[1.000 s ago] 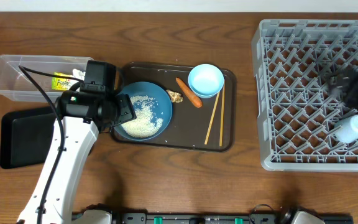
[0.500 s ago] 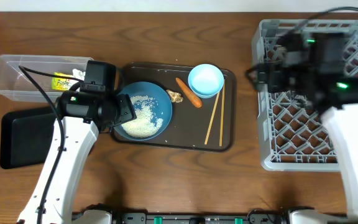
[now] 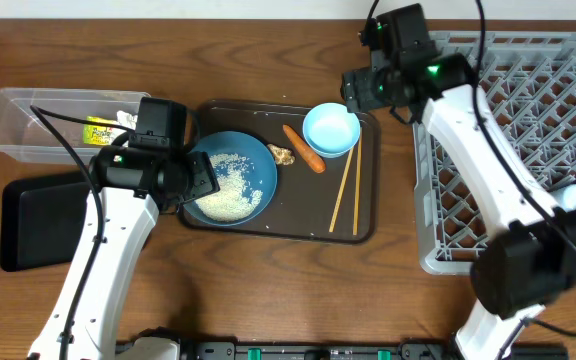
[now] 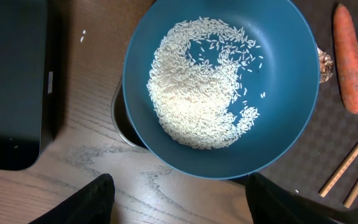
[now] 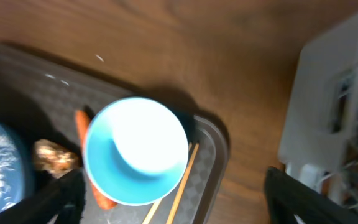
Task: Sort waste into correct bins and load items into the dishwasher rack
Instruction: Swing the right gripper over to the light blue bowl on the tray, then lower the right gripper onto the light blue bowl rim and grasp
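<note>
The dark blue plate-bowl (image 3: 258,165) holds loose white rice (image 3: 226,190) on the brown serving tray (image 3: 366,225). My left gripper (image 3: 194,180) is open at the bowl's left rim; in the left wrist view (image 4: 179,208) its fingers flank the bowl's (image 4: 278,74) near edge. An orange carrot (image 3: 304,148), a brownish scrap (image 3: 282,155), the light blue bowl (image 3: 331,129) and chopsticks (image 3: 346,185) lie on the tray. My right gripper (image 3: 363,90) is open and empty above the light blue bowl (image 5: 135,149). A white cup (image 3: 575,199) lies in the grey rack (image 3: 488,140).
The clear tub (image 3: 28,125) at the far left holds the yellow-green wrapper (image 3: 101,131). The flat black tray (image 3: 38,225) lies in front of it. Bare wooden table runs between the serving tray and the rack.
My right arm has swung left from the rack to above the light blue bowl, leaving the white cup in the rack. The left arm has not moved.
</note>
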{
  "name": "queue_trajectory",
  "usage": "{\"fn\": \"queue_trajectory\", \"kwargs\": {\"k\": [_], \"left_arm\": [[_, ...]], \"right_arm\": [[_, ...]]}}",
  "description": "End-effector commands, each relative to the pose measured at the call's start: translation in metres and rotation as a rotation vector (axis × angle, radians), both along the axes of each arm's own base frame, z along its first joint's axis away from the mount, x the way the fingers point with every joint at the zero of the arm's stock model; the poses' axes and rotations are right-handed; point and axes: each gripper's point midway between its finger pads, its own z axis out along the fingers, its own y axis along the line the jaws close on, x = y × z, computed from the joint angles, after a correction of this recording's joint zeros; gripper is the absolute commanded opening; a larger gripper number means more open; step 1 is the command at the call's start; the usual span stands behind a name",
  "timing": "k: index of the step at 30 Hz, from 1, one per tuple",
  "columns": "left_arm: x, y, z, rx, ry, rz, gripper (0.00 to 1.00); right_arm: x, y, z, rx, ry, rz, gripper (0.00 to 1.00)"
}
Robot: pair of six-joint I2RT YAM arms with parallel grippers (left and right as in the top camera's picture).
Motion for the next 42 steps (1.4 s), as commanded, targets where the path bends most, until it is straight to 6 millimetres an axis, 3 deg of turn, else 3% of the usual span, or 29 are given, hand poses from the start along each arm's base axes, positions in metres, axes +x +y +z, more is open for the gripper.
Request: {"fn": "queue_trajectory", "kwargs": {"k": [1, 10, 13, 16, 20, 25, 34, 38, 42], "left_arm": [[0.002, 0.003, 0.005, 0.014, -0.015, -0.005, 0.69], [0.002, 0.003, 0.005, 0.013, -0.015, -0.004, 0.69], [0.002, 0.003, 0.005, 0.013, -0.015, -0.004, 0.69], [0.002, 0.003, 0.004, 0.014, -0.014, -0.004, 0.69], [0.002, 0.003, 0.004, 0.014, -0.013, -0.005, 0.69], [0.002, 0.003, 0.004, 0.014, -0.013, -0.005, 0.69], [0.002, 0.003, 0.004, 0.014, -0.013, -0.005, 0.69], [0.001, 0.003, 0.004, 0.014, -0.012, -0.004, 0.69], [0.001, 0.003, 0.004, 0.014, -0.012, -0.005, 0.69]], "right_arm": [[0.001, 0.0, -0.039, -0.02, 0.094, -0.05, 0.77], [-0.004, 0.001, -0.095, -0.034, 0.223, -0.085, 0.75], [-0.007, 0.002, -0.109, -0.038, 0.259, -0.105, 0.69], [-0.011, 0.003, -0.122, -0.043, 0.291, -0.112, 0.56], [-0.016, 0.007, -0.138, -0.062, 0.326, -0.101, 0.51], [-0.016, 0.008, -0.141, -0.059, 0.327, -0.107, 0.29], [-0.021, 0.007, -0.15, -0.059, 0.361, -0.144, 0.03], [-0.025, 0.005, -0.16, -0.065, 0.39, -0.163, 0.01], [-0.023, 0.006, -0.157, -0.059, 0.378, -0.163, 0.01]]}}
